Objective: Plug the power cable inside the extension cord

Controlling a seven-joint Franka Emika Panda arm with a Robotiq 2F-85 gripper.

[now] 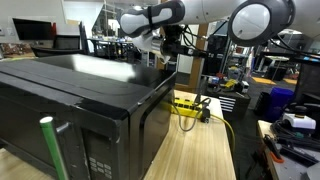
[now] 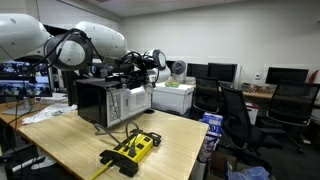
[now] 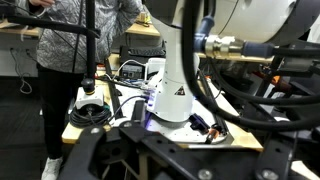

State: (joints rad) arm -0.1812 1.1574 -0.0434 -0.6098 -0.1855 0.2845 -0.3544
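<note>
The yellow extension cord (image 1: 184, 103) lies on the wooden table beside the black appliance (image 1: 80, 100). It also shows near the table's front edge in an exterior view (image 2: 134, 150). A black power cable (image 2: 127, 131) hangs from the appliance's back (image 2: 105, 100) down toward the strip. A dark plug (image 1: 205, 110) lies at the strip's end. My gripper (image 1: 171, 46) is held at about the height of the appliance's top and well away from the strip, as an exterior view (image 2: 152, 62) also shows. In the wrist view its dark jaws (image 3: 175, 160) look spread apart and hold nothing.
The wrist view faces the robot's white base (image 3: 172, 95) and a standing person (image 3: 70, 50) beside a desk with coiled cables (image 3: 92, 112). Office chairs (image 2: 240, 110) and monitors (image 2: 222, 71) stand behind the table. A green-topped post (image 1: 47, 145) rises in front of the appliance.
</note>
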